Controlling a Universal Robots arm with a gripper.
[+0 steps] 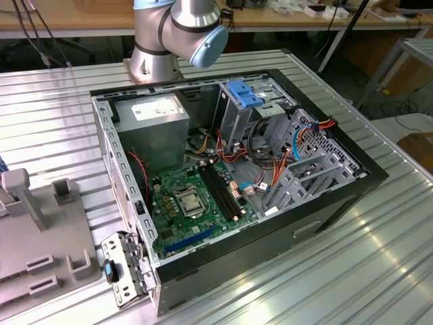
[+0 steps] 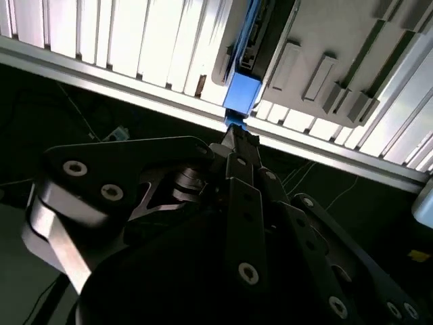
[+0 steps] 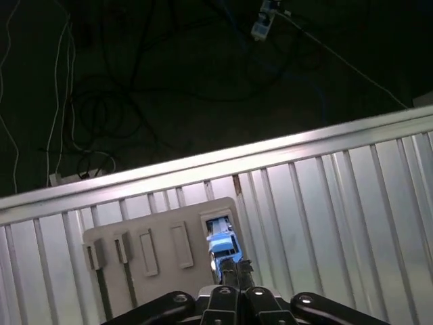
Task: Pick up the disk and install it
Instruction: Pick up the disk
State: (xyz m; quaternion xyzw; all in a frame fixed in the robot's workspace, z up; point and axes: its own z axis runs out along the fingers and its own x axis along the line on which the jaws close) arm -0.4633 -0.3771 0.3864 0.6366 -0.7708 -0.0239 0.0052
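While the disk (image 3: 222, 244) stands in its slot on the grey holder (image 3: 196, 267), the gripper (image 3: 235, 268) sits at its blue end; whether it clamps, I cannot tell. Lifting out and installing in the open case (image 1: 318, 227) beside the holder remain.

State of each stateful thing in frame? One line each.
Black desktop computer case: lying flat, side panel off, inside exposed.
Dark grey disk with blue rails: seated in a slot of the grey slotted holder plate, not installed.
Gripper: right at the disk's blue end.
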